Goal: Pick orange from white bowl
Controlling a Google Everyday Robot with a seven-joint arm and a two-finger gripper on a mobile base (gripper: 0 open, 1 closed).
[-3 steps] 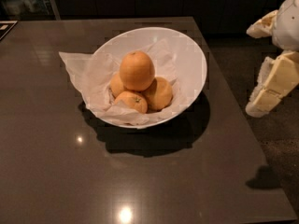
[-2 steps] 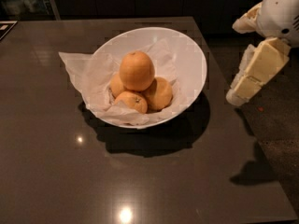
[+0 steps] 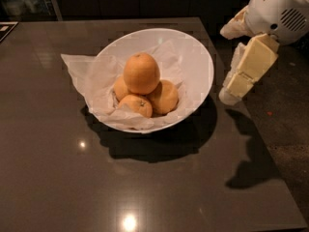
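The orange, the largest fruit with smooth pale-orange skin, lies on top of three smaller oranges in the white bowl. The bowl is lined with crinkled white paper and stands on the dark table. My gripper hangs just right of the bowl's right rim, above the table's right edge, a little higher than the bowl. It is open and empty. One cream finger points down and to the left; the other sits higher up. The gripper is not touching the bowl or the orange.
The dark glossy table runs left and forward of the bowl. Its right edge passes under the gripper, with dark floor beyond. The paper lining sticks out over the bowl's left rim.
The gripper has moved left toward the bowl's right rim. The bowl and the oranges have not moved.
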